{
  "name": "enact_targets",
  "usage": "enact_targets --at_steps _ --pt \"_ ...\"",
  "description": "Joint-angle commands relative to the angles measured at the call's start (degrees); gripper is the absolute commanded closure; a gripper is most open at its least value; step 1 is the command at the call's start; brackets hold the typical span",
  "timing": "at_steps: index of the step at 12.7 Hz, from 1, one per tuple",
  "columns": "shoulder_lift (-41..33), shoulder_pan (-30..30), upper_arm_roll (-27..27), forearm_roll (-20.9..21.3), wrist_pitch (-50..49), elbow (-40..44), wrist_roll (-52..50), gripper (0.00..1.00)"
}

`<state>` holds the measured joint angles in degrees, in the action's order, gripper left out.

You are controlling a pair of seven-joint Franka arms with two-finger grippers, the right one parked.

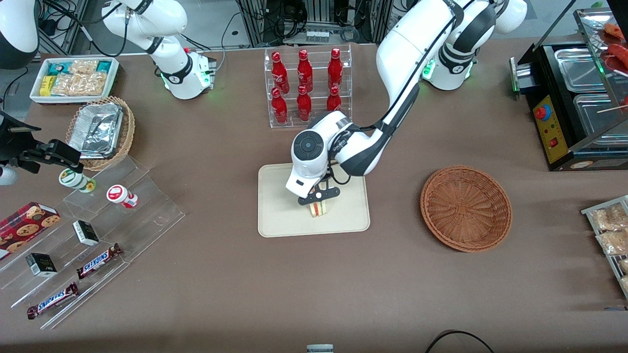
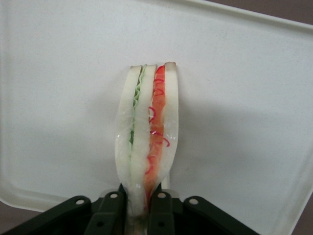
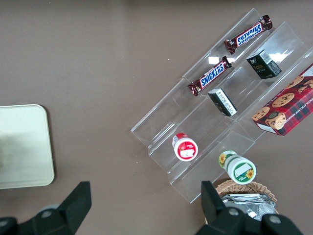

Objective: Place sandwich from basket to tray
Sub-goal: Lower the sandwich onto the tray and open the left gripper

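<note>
- The gripper (image 1: 319, 196) is over the tray (image 1: 274, 215), its jaws clamped on the sandwich (image 1: 318, 209); in the wrist view the fingers (image 2: 110, 208) pinch the bread at one end, with the green and red layers squeezed between them.
- The sandwich (image 2: 149, 132) stands on edge above the tray (image 2: 234, 88), cut side facing the wrist camera; whether it touches the tray floor I cannot tell.
- The basket (image 1: 465, 208) sits empty toward the working arm's end of the table, well apart from the tray; I judge the carry done and only the release left.
- Risk: the wedge is tall and narrow, so opening the jaws while it hangs above the floor would likely let it topple; it should land inside the rim, though not neatly.
- Risk: pressing lower first could crush the soft bread further or splay the layers.
- Risk: the squeezed bread may cling to a finger and lift with the gripper on retreat.
</note>
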<state>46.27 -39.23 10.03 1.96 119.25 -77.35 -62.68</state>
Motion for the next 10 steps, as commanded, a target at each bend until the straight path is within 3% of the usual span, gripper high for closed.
enact_targets --at_steps 1,10 --pt "1.37 -1.20 -0.89 0.50 0.10 2.38 -1.92 0.00" --pt "-7.67 0.12 -0.98 1.11 -9.11 3.35 2.53 0.00"
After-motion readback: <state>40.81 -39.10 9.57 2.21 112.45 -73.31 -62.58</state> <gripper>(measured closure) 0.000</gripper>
